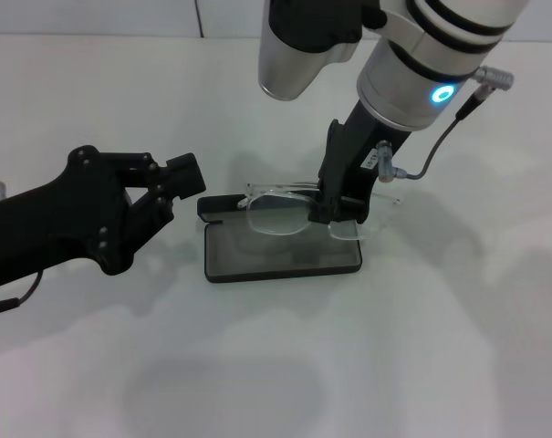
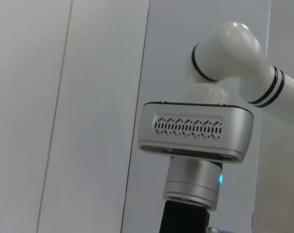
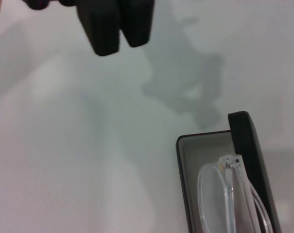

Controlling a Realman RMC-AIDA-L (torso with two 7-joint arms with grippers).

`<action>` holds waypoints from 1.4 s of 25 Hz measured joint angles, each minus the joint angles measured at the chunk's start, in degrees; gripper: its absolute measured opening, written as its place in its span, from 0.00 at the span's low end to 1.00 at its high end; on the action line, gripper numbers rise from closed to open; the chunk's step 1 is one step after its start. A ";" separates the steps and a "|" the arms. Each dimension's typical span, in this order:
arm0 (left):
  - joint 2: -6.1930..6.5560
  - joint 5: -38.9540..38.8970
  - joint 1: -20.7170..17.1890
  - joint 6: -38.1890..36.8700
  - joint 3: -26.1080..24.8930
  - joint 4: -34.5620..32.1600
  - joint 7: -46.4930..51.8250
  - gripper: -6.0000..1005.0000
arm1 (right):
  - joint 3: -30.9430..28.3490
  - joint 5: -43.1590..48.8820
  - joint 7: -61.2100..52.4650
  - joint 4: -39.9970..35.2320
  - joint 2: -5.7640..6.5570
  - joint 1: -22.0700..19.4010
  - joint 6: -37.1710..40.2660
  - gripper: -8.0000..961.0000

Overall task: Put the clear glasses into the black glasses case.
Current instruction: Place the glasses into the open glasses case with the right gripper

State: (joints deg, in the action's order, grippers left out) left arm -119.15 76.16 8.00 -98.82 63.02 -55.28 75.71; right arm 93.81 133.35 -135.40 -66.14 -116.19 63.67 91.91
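The black glasses case [image 1: 223, 273] lies open mid-table, grey lining up, its lid raised along the far side. The clear glasses [image 1: 274, 209] hang over the case's far half, lenses just above the lining. My right gripper [image 1: 337, 215] comes down from above and is shut on the glasses at their middle. The right wrist view shows the case corner [image 3: 244, 141] and one clear lens [image 3: 212, 194] over the lining. My left gripper [image 1: 186, 176] hovers left of the case, shut and holding nothing; the same gripper [image 3: 118, 29] shows in the right wrist view.
A white tabletop [image 1: 421, 365] surrounds the case. The left wrist view shows only the right arm's silver wrist housing [image 2: 195, 131] against a pale wall. A grey cable [image 1: 440, 146] loops off the right wrist.
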 joint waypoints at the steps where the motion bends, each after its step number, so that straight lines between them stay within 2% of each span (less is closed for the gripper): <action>1: 0.01 0.01 0.01 0.03 0.00 0.00 0.10 0.07 | 0.00 0.00 0.00 0.00 0.00 0.00 0.00 0.09; 11: -0.15 0.05 0.82 0.18 -1.42 0.85 1.40 0.07 | 3.52 -0.27 -1.32 -0.10 0.00 -2.77 -4.90 0.09; 22: 0.00 0.05 2.15 0.79 -1.49 1.64 2.33 0.07 | 9.43 0.42 -1.27 -0.56 0.00 -2.98 -7.70 0.09; 35: -0.24 1.41 4.58 1.20 -2.88 3.59 2.43 0.07 | 10.73 -0.13 -2.32 0.11 0.00 -2.94 -9.68 0.09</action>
State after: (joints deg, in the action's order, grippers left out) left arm -119.39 77.58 12.58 -97.62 60.14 -51.69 78.14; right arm 104.54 133.22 -137.72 -66.04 -116.19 60.73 82.23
